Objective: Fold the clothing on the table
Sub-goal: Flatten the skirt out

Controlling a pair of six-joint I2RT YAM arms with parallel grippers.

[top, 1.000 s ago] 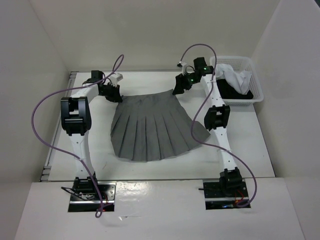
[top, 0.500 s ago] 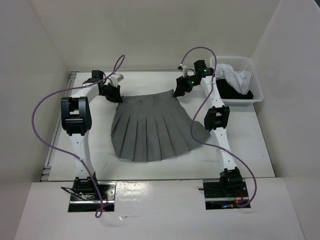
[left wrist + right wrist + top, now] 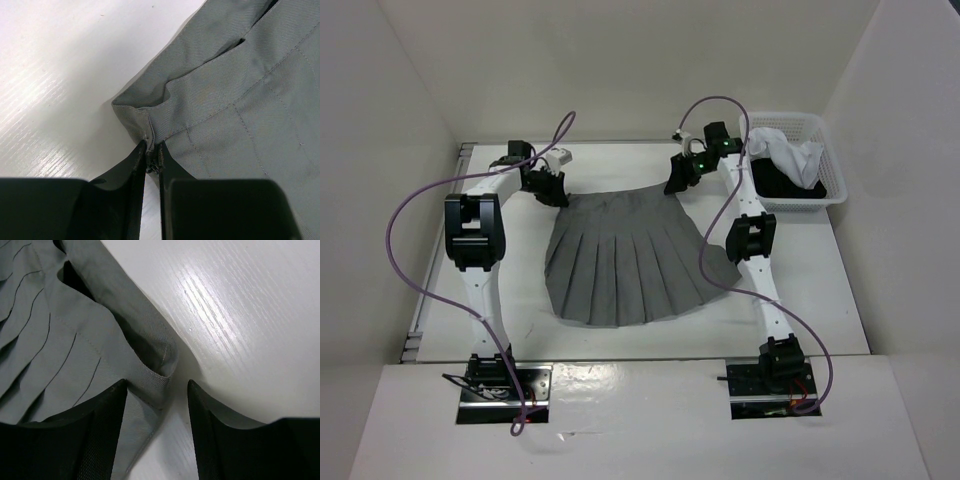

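1. Since a second ago, the right hand (image 3: pixel 156 385) has narrowed around the skirt's (image 3: pixel 625 260) far right corner, its jaws still apart.
2. At the far left corner, the left hand (image 3: pixel 152 150) pinches the fabric tight.
3. The skirt lies spread flat on the desk (image 3: pixel 820 290).
4. Risk: the right hand may catch only one layer, so the lift would pull crooked.

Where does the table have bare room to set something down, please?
Bare: the table strip between skirt hem and near edge, and the patch nearer than the basket. Crowded: waistband corners, at the left gripper and right gripper.
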